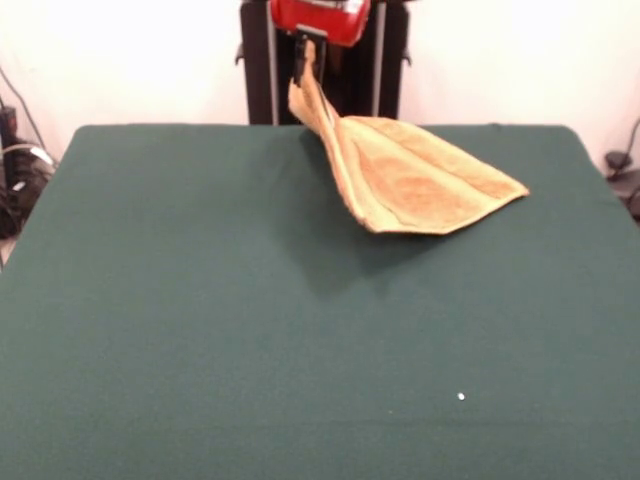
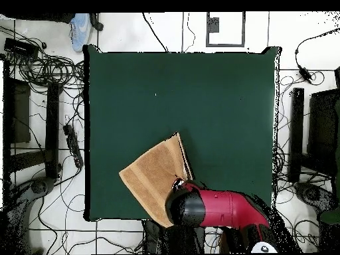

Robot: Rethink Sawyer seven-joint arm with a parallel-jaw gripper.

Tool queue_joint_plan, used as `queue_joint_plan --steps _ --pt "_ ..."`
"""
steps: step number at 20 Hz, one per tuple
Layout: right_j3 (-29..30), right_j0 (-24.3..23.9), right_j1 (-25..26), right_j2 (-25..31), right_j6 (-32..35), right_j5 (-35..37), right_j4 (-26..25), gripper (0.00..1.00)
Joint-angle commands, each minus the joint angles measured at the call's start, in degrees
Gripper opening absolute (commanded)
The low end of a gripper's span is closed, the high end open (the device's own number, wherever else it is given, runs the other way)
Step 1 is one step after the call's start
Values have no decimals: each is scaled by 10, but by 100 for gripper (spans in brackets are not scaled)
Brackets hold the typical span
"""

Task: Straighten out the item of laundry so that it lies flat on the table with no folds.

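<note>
Gripping the towel (image 1: 420, 180) corner, the claw (image 1: 305, 55) shows frontally — overhead, partly arm-hidden.

A plain white wall (image 1: 130, 60) stands behind the work area. The floor (image 2: 166, 30) is laid with light tiles with dark joints. Loose black cables (image 2: 40, 63) cover the floor on both sides. Dark equipment cases (image 2: 16, 109) stand at the left and right. A light blue shoe (image 2: 80, 30) shows at the top edge.

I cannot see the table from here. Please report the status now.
Gripper shut on towel corner, raised. Towel draped, folded double, lower part resting on table. Not flat. Nothing in the way on the table.
</note>
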Motion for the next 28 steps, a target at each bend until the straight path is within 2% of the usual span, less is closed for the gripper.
queue_joint_plan --steps 1,6,7,9,13,28 --pt "-44 -17 50 97 -66 22 -24 0" --pt "-47 -26 48 111 -70 30 -31 0" --pt "-48 -30 47 117 -65 18 -43 100" --pt "-43 -33 46 119 -61 -3 -47 100" --pt "-65 -28 43 123 -83 42 -61 100" --pt "-67 -45 42 146 -69 56 -66 100"
